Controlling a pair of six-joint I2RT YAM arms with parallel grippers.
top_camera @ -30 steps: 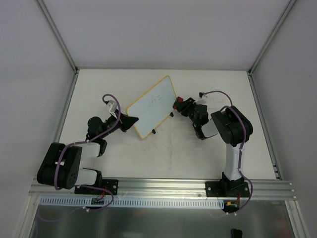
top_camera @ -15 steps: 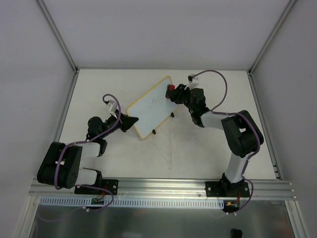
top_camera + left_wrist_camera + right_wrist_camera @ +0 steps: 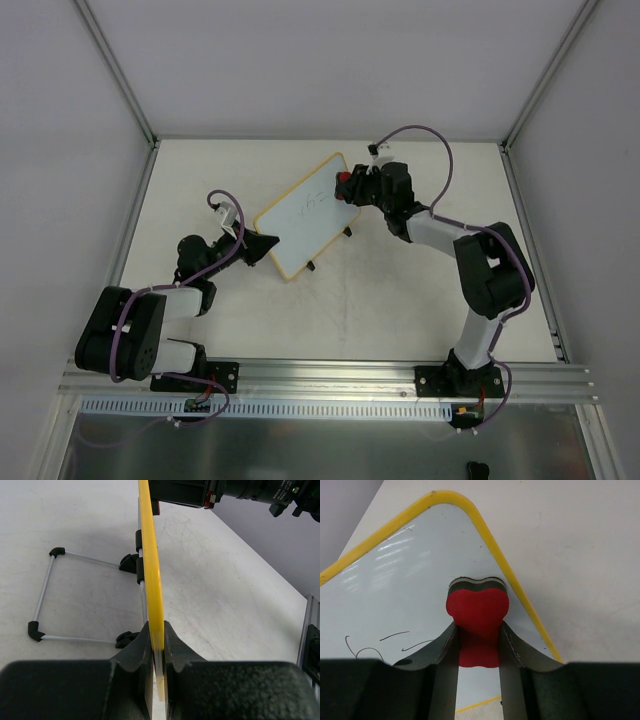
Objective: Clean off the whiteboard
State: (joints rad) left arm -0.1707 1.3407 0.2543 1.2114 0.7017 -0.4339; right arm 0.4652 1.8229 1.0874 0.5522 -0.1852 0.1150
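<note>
The whiteboard (image 3: pixel 305 215), white with a yellow frame and dark handwritten marks (image 3: pixel 313 203), stands tilted on the table. My left gripper (image 3: pixel 268 245) is shut on its near-left edge; the left wrist view shows the yellow frame (image 3: pixel 151 570) edge-on between the jaws. My right gripper (image 3: pixel 350 186) is shut on the red eraser (image 3: pixel 344 180) and holds it against the board's far right corner. The right wrist view shows the eraser (image 3: pixel 477 614) pressed on the board's white face (image 3: pixel 395 590), with marks (image 3: pixel 395 640) to its left.
The board's wire stand with black feet (image 3: pixel 45 600) rests on the table behind it in the left wrist view. Metal frame posts (image 3: pixel 115 70) and walls enclose the table. A rail (image 3: pixel 330 380) runs along the near edge.
My right arm has reached forward and left, carrying the red eraser from beside the board's right edge onto its far right corner. The left gripper and the board have stayed put.
</note>
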